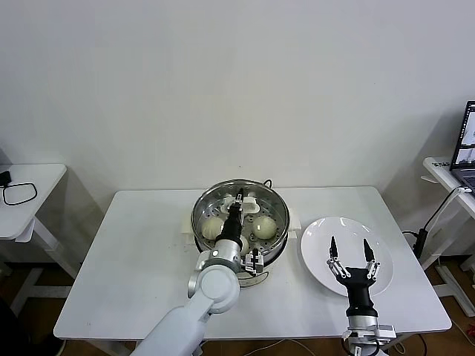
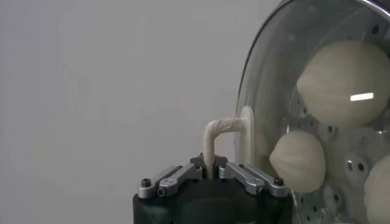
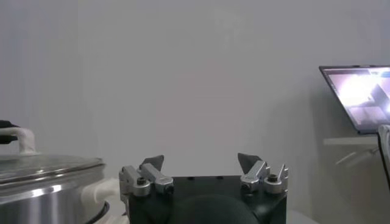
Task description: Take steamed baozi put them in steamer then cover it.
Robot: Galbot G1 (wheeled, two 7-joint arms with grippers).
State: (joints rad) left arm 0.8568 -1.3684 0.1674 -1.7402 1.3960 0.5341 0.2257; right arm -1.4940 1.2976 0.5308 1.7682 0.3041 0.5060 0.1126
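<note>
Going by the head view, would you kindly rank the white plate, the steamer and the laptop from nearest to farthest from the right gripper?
1. The white plate: directly under the open right gripper, which hovers above its near part.
2. The steamer: toward the robot's left, at the table's middle, where the left gripper holds the glass lid's handle.
3. The laptop: on the side desk, far right.

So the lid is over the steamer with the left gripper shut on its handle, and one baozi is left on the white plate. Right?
Not quite: the head view shows the white plate bare. The baozi sit in the steamer under the lid. The left gripper is shut on the handle, as the left wrist view shows.
</note>
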